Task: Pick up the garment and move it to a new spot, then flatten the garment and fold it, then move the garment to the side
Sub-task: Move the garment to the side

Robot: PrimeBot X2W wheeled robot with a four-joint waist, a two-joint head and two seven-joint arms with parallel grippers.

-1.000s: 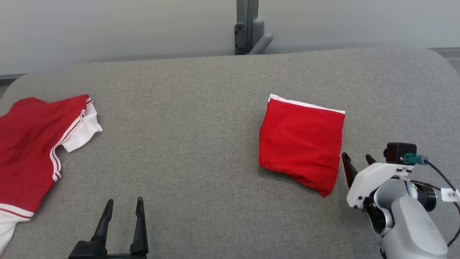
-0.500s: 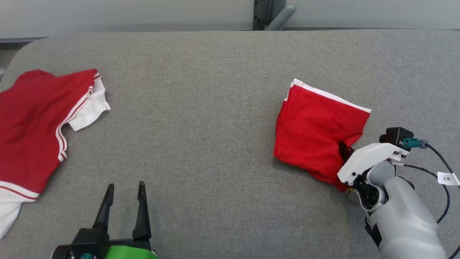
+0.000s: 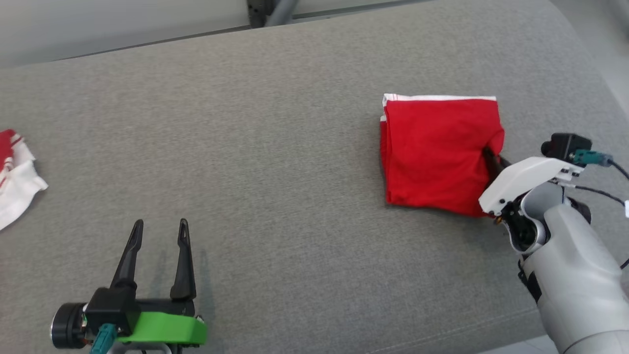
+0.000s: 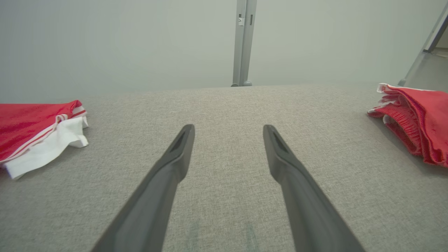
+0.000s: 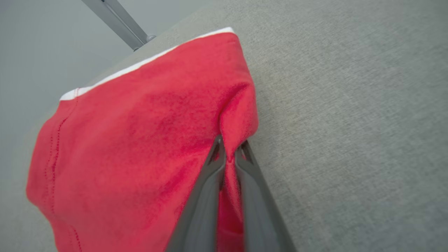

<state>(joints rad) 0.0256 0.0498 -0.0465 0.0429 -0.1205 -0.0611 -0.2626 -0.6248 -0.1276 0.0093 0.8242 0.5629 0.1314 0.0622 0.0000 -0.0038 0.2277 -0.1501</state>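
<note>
The folded red garment (image 3: 437, 152) with a white strip along its far edge lies on the right side of the grey padded table (image 3: 275, 147). My right gripper (image 3: 489, 156) is shut on the garment's right edge, and the cloth puckers where it is pinched. In the right wrist view the red garment (image 5: 140, 140) is squeezed between the two fingers of my right gripper (image 5: 229, 154). My left gripper (image 3: 157, 231) stands open at the lower left above bare table. In the left wrist view my left gripper (image 4: 227, 131) holds nothing, and the garment (image 4: 416, 119) sits at the far right.
A second red and white garment (image 3: 14, 177) lies at the table's left edge, also seen as a red and white garment (image 4: 35, 133) in the left wrist view. A grey post (image 3: 268, 10) rises behind the table. The table's right edge curves away near my right arm.
My right gripper went from open beside the garment to shut on its right edge and dragged it so it now lies squarer. The head camera turned right, so the left garment slid mostly out of frame.
</note>
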